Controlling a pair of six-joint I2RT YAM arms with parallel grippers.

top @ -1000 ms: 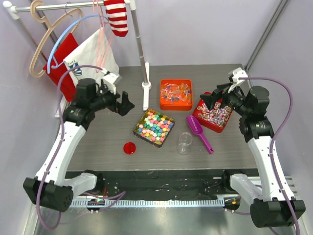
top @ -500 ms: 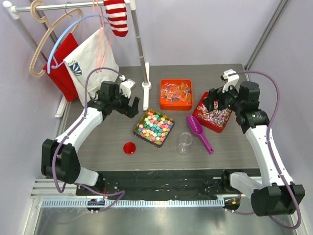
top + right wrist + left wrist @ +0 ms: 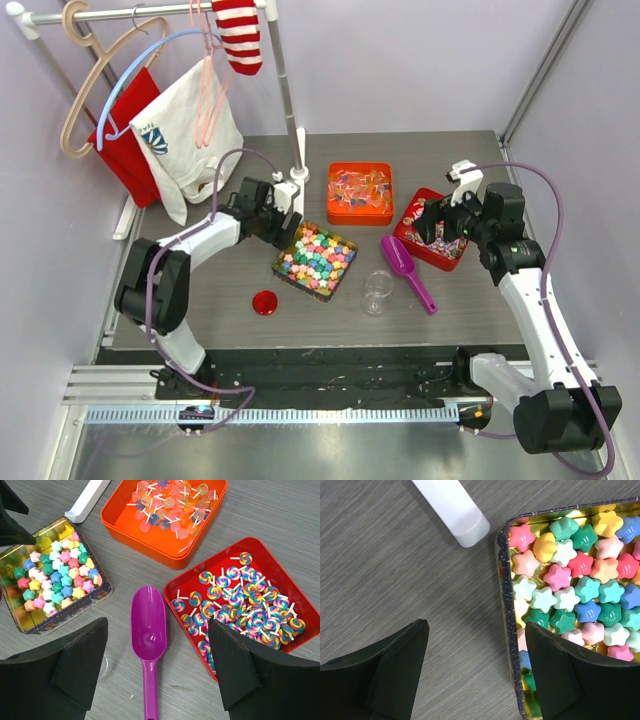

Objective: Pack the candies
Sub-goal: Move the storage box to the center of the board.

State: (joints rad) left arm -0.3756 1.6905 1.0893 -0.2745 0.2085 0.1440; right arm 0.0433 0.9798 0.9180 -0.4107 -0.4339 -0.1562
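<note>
— On the worktop's (image 3: pixel 220 290) middle: candies (image 3: pixel 316 257), pastel stars, lying in the gold tin (image 3: pixel 506 605). Step?
— Approach: left gripper (image 3: pixel 475 655) is hanging astride the tin's rim, jaws apart, empty; right gripper (image 3: pixel 154 652) is hovering over the red lollipop tin, jaws apart. Next, likely: left jaws closing on the gold tin's rim.
— Writing?
— None legible; the white cloth's (image 3: pixel 190 120) blue emblem is blurring out.

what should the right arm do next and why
Probably keep the right gripper over the red lollipop tin. Its jaws stand open over the lollipops, the scoop lies untouched beside the gold tin, and the star candies are all inside that tin.
</note>
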